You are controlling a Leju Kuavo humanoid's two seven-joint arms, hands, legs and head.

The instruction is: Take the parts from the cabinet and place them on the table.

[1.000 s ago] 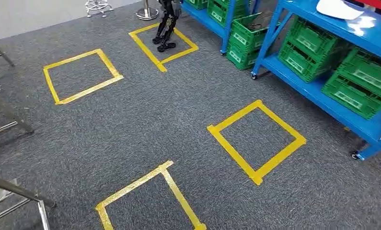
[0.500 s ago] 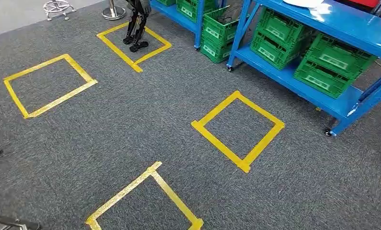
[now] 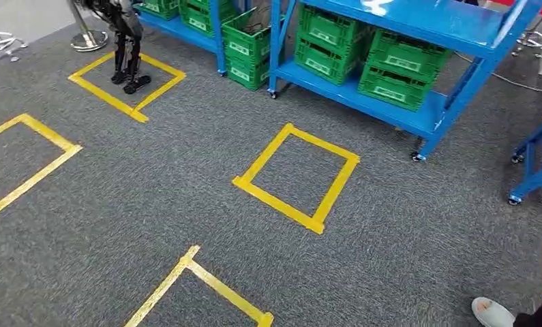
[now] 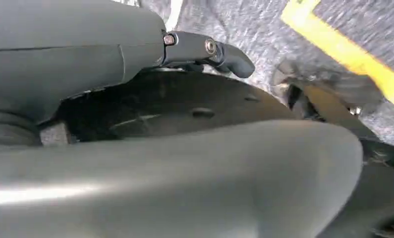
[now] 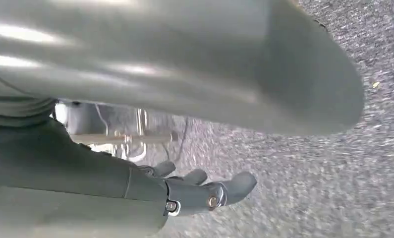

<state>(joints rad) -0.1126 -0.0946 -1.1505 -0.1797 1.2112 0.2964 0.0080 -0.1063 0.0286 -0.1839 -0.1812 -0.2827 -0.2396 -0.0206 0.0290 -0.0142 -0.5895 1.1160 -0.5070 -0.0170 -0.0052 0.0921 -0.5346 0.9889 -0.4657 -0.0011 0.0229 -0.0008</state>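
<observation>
Both hands, left hand and right hand, are hanging empty with fingers apart while parts are sitting in crates on the rack.

The floor is grey carpet, rough and matt, with smooth yellow tape squares stuck on it. The blue cabinet looks like painted metal with a slight sheen; its green crates are ribbed plastic. The left hand and right hand have smooth, slightly glossy grey shells
</observation>
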